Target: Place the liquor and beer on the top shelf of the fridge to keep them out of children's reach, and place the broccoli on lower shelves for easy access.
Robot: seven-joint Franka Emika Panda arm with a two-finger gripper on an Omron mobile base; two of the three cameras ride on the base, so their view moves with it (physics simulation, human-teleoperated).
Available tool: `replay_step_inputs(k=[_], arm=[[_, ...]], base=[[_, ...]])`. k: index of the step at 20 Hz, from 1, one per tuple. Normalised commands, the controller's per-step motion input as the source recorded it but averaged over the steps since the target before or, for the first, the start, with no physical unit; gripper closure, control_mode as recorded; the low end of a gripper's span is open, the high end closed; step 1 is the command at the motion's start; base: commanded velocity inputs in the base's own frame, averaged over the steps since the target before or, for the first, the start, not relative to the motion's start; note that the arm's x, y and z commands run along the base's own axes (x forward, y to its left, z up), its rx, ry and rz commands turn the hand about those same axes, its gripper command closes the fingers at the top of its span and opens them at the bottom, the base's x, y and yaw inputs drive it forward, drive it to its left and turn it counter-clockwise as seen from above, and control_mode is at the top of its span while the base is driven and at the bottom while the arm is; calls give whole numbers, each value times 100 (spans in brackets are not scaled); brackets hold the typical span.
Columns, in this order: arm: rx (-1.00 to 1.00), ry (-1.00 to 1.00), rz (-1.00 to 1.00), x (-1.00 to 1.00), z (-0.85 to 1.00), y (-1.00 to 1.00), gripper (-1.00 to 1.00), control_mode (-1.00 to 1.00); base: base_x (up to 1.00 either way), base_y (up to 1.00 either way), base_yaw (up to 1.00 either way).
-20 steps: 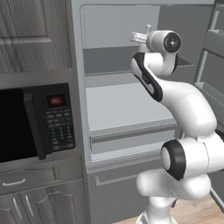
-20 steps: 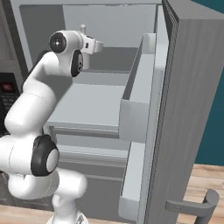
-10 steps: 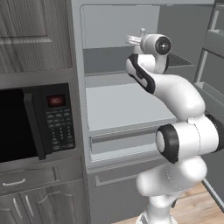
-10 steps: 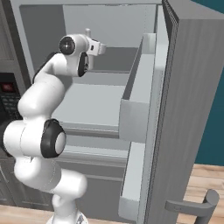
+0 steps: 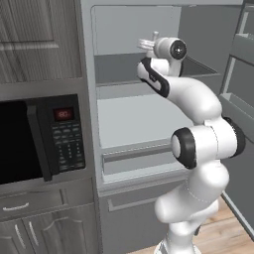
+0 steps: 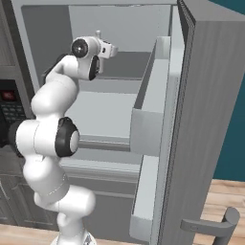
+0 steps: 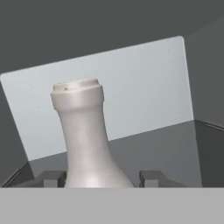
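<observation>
inside the fridge (image 5: 129, 119), above the top shelf (image 5: 124, 69), fingers (image 7: 151, 178) pinching the liquor (image 7: 85, 135)

Arm (image 6: 50, 139): white, rising at lower left, wrist level with the dark shelf (image 6: 125, 64).
Fridge (image 6: 129, 28): open, pale inside.
Door (image 6: 203, 119): right, racks facing inward.
Microwave (image 6: 9, 103): left edge.
</observation>
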Motion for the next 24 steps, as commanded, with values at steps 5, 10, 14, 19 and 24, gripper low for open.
replay_step_inputs(k=[5,10,14,19,24], arm=[[0,0,6,47,-9,0,100,-100],[0,0,7,50,-13,0,100,-100],[0,-2,7,48,-9,0,100,-100],[-2,-7,7,47,-2,11,-100,-100],[-5,-8,7,30,0,12,-100,-100]], base=[[0,0,0],[0,0,0],[0,0,0],[0,0,0],[0,0,0]])
